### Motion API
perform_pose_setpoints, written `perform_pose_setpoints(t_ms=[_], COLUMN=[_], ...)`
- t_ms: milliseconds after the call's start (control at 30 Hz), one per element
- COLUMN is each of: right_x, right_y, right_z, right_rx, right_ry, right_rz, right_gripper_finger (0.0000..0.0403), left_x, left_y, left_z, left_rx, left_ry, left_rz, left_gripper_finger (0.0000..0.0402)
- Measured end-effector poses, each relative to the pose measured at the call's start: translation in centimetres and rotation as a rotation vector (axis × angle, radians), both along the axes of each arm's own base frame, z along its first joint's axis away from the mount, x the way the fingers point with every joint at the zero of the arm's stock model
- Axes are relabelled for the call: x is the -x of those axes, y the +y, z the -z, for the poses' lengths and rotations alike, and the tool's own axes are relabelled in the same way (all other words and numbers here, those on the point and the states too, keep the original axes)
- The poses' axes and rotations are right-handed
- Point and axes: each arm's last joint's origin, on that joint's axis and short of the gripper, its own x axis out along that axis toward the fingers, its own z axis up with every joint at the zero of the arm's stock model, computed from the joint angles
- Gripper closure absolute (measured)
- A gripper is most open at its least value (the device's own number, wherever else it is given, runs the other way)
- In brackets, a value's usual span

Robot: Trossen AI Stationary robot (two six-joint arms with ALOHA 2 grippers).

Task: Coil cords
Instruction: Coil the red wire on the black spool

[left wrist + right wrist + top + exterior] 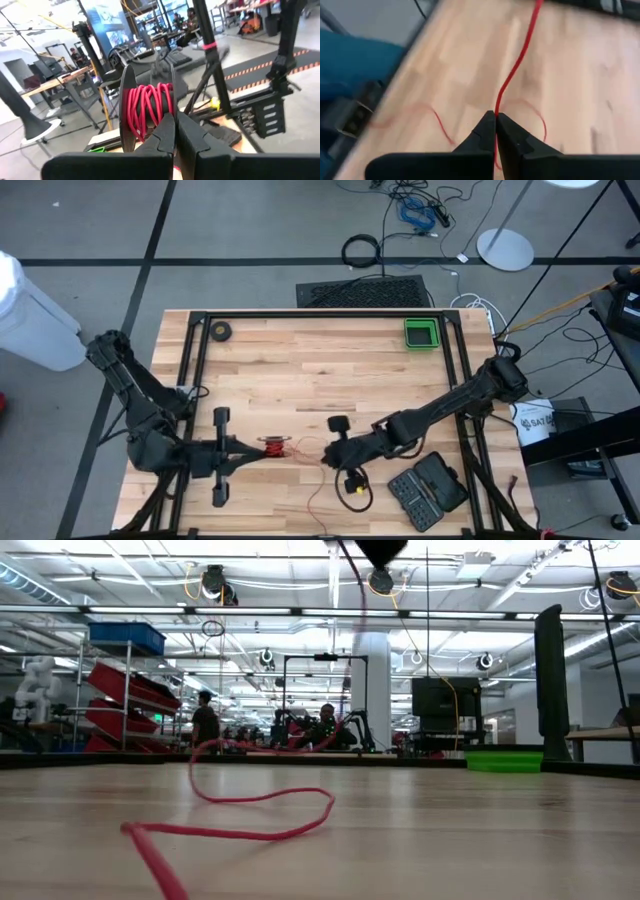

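Note:
A small dark spool (127, 107) wound with red cord (147, 105) hangs above the table's near middle (272, 448), with my left gripper (175, 125) shut on it. Just right of it my right gripper (325, 455) (495, 116) is shut on the same red cord (517, 60). The cord's loose tail lies in slack curves on the wood (250, 810) (312, 498). In the low view my right gripper (380, 550) shows only as a dark shape at the top edge. My left gripper holds the spool at its left side, between the two dark flanges (167, 112); the fingertips themselves hide the exact spot. The fingers come level from the table's left. The spool is lifted clear of the table. My right gripper pinches a single strand of the red cord (496, 107) between its two fingertips, slanting down from the table's right. One run goes fairly straight from the fingers toward the spool. The other drops to the table and lies slack there.
A black case (430, 490) lies open at the near right, with a yellow-tipped black cable loop (355, 488) beside it. A green tray (420, 332) sits at the far right, a dark tape roll (220, 332) at the far left. Bare wood (300, 380) lies between.

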Motion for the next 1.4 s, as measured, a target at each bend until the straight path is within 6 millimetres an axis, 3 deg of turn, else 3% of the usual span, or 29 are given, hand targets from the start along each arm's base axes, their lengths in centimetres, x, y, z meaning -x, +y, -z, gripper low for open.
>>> perform_pose_setpoints(t_ms=[267, 800, 1000, 1267, 1400], right_x=[2.1, 3.2, 2.7, 2.7, 1.3], right_y=[-2.0, -2.4, -2.2, -0.8, 0.6], right_z=[2.2, 2.5, 2.2, -1.3, -2.9], right_rx=[0.077, 0.067, 0.047, -0.037, -0.057], right_ry=[0.306, 0.424, 0.358, 0.112, -0.118], right_rz=[0.222, 0.332, 0.291, 0.18, 0.068], right_gripper_finger=[0.0403, 0.0403, 0.04, 0.0372, 0.0354], left_x=[2.3, 6.7, 6.4, 6.2, 6.2], left_y=[-0.9, -2.5, -2.2, -2.2, -2.2], left_z=[-1.2, -2.2, -2.3, -2.3, -2.2], left_rx=[0.039, 0.072, 0.073, 0.064, 0.059], left_ry=[-0.052, -0.085, -0.091, -0.085, -0.081], left_rz=[0.089, 0.22, 0.192, 0.184, 0.184], left_gripper_finger=[0.0395, 0.0395, 0.0395, 0.0395, 0.0395])
